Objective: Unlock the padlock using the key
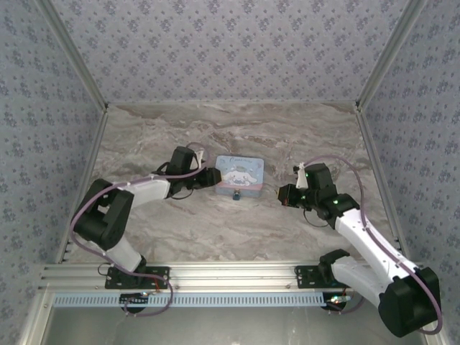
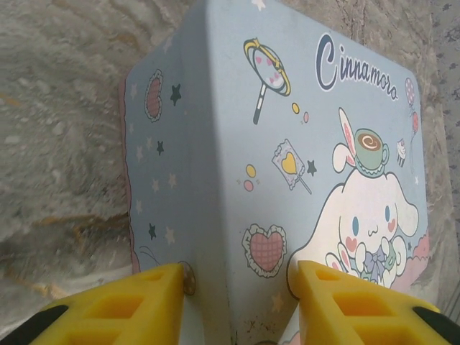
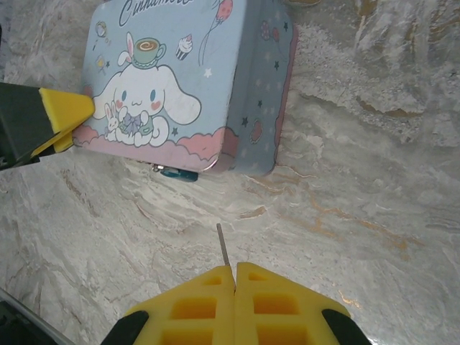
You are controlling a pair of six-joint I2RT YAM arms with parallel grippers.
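Right hand (image 3: 235,276) pinching key (image 3: 223,245), left hand (image 2: 239,279) perhaps gripping tin (image 2: 215,129)

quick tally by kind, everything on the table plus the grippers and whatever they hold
tin: 1
padlock: 1
key: 1
grippers: 2, left gripper and right gripper
total: 5

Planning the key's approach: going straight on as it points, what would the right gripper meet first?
Likely the tin, at its near edge just beside the padlock; the right gripper's key would touch first. Depth is unclear.
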